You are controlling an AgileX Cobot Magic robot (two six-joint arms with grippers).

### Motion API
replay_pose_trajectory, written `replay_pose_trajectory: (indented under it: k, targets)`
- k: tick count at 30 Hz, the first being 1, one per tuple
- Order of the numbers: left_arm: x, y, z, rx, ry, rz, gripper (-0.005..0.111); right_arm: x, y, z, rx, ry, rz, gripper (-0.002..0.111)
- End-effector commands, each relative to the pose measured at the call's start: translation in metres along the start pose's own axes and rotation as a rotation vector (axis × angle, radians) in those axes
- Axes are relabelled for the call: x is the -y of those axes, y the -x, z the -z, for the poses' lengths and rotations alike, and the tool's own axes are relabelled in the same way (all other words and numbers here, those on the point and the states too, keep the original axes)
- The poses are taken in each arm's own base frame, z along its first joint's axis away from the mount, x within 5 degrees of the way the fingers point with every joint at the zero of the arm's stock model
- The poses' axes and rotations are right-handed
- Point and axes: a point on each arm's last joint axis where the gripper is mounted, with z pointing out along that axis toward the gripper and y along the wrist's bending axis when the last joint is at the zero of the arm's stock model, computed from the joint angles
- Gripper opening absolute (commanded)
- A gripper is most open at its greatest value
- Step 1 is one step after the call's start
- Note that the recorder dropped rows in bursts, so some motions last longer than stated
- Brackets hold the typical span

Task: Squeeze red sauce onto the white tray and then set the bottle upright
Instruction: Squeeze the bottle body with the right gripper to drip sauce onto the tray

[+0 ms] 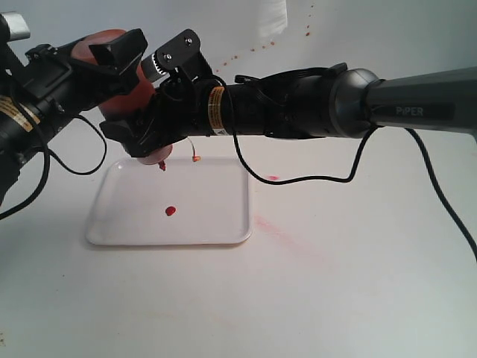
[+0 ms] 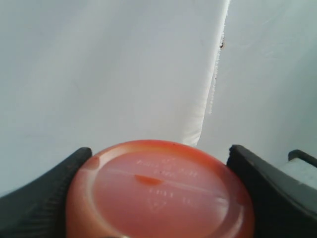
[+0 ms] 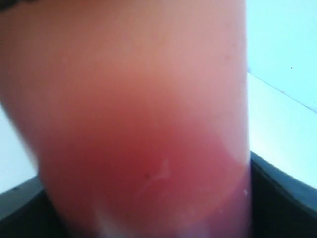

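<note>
The bottle (image 1: pixel 140 95) hangs upside down over the white tray (image 1: pixel 223 224), held by both grippers. My left gripper (image 1: pixel 112 67) is shut on its base end; in the left wrist view the round orange base (image 2: pixel 158 193) sits between the two black fingers (image 2: pixel 69 173). My right gripper (image 1: pixel 153 119) is shut on the body lower down, and the bottle (image 3: pixel 138 124) fills the right wrist view. A drop of red sauce (image 1: pixel 162 165) hangs from the nozzle, with the tethered cap (image 1: pixel 196 158) dangling beside it. One blob of red sauce (image 1: pixel 171 211) lies on the tray.
Faint pinkish smears (image 1: pixel 272 177) mark the table right of the tray and near its front right corner (image 1: pixel 262 221). Small red specks dot the white back wall (image 1: pixel 253 51). A black cable (image 1: pixel 298 177) droops from the right arm.
</note>
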Motion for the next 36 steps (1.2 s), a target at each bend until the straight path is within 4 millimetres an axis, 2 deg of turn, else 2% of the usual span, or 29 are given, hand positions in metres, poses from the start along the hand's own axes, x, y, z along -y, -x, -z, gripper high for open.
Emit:
replay_pose_trajectory:
  k: [1,36]
  targets:
    - [0.0036,0.0112,-0.0018,0.080,-0.025,0.010,0.039,0.0021,0.0065,0.0043,0.014,-0.028,-0.017,0.000]
    - [0.0036,0.0112,-0.0018,0.080,-0.025,0.010,0.039,0.0011,0.0043,0.0042,-0.011,-0.016,0.022,0.000]
